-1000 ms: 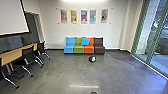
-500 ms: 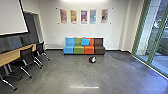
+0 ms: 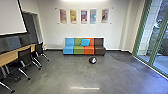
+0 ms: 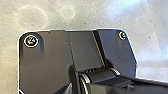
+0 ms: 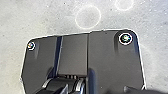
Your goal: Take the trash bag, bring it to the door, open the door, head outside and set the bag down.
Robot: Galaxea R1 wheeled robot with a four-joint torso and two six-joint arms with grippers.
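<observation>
Head view: what I took for the trash bag (image 3: 92, 60), small, dark and rounded with a pale patch, lay on the floor (image 3: 75, 73) just past 12 o'clock, well ahead of me. Behind it, at 12 o'clock and apart from it, stood a sofa (image 3: 99, 50) in blue, green, orange and brown, with a blue cushion (image 3: 85, 42) leaning on its back. Chairs (image 3: 25, 55) stood by a long table (image 3: 9, 57) at 10 o'clock; tall glass panels (image 3: 158, 51) in green frames rose at 2 o'clock, and which of them might open I could not tell.

Wrist views, left and right: the robot's dark plates (image 4: 45, 60) lay over pale floor. I could not tell whether the left gripper or the right gripper was apart or together.

Step in hand, by my judgement: the approach, with the pickup and carrying undone. The next move called for a straight, slow drive towards 12 o'clock, stopping short of the bag so as not to nudge it, then a bend low enough to reach it.
</observation>
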